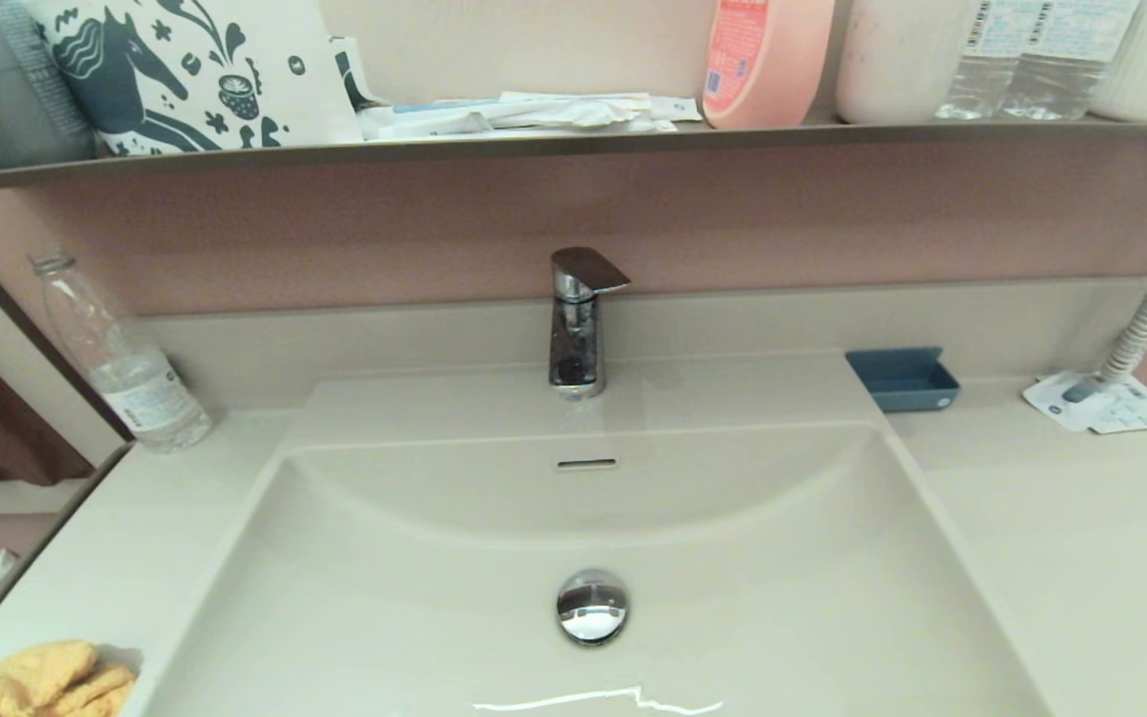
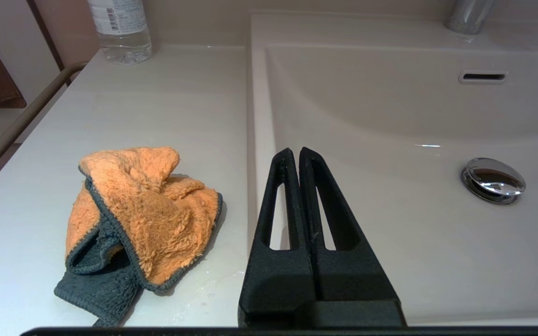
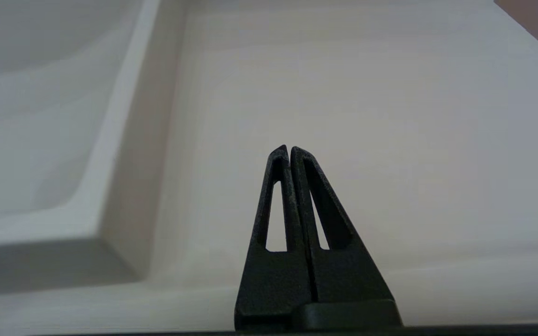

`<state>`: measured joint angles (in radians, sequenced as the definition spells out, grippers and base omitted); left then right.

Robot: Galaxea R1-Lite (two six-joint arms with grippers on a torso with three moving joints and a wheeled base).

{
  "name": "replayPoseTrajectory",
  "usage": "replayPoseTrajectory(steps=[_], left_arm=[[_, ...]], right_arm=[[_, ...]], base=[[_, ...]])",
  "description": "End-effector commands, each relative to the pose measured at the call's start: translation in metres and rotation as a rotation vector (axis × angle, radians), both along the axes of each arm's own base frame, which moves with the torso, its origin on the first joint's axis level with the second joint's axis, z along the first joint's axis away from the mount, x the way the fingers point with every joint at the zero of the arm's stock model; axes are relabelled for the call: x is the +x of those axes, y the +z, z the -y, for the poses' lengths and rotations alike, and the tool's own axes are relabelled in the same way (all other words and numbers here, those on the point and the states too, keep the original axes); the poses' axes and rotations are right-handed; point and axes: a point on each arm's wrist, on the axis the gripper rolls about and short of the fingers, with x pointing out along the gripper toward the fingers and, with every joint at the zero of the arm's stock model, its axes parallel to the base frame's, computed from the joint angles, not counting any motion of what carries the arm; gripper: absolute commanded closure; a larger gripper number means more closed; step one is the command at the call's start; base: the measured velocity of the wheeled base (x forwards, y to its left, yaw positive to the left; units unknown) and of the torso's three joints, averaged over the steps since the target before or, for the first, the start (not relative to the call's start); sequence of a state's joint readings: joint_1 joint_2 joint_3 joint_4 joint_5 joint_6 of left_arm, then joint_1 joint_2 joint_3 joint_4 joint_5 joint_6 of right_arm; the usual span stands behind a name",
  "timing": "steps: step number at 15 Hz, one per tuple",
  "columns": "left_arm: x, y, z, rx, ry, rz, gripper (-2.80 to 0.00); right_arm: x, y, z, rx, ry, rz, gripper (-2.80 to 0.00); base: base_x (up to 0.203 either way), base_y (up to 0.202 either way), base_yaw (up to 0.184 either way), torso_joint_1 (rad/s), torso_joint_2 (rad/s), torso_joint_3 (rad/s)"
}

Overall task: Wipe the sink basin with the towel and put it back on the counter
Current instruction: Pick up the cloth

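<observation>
Three water bottles (image 1: pixel 125 363), blue tray (image 1: pixel 902 378), faucet (image 1: pixel 578 319)

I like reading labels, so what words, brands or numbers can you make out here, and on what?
None can be read.
Left water bottle: label print and barcode too small.
Pink bottle: print blurred.
Shelf water bottles: labels blurred.
Leaflet: print too small.
Horse-patterned bag: pictures only.

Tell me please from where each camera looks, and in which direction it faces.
Head view: high on the robot's head, facing forward and down at the faucet and sink basin; no arm shows.
Left wrist view: behind the shut left gripper, over the basin's edge, facing the towel and drain plug.
Right wrist view: behind the shut right gripper, facing the counter.
Head and left wrist views share towel, basin and drain plug.
</observation>
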<state>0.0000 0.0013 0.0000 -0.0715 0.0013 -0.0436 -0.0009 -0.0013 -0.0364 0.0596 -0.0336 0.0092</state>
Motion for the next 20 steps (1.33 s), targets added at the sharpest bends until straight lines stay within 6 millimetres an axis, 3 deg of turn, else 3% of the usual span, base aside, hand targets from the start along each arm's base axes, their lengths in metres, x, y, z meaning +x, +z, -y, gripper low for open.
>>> replayPoseTrajectory(steps=[1,17,20], left_arm=[[0.0,0.0,0.0,-0.001,0.0,0.0,0.0],[0.0,0.001,0.0,-0.014,0.013,-0.013,0.0],[0.007,0.033,0.0,-0.023,0.026,-0.053,0.0]], right_arm=[[0.001,-0.004,0.0,-0.023,0.004,-0.017,0.0],[0.001,-0.004,0.0,0.019,0.019,-0.016,0.0],[0.001,-0.004,0.0,0.019,0.019,-0.016,0.0]], base=[[0.0,0.0,0.0,0.0,0.0,0.0],[0.0,0.0,0.0,0.0,0.0,0.0],[0.0,0.0,0.0,0.0,0.0,0.0]])
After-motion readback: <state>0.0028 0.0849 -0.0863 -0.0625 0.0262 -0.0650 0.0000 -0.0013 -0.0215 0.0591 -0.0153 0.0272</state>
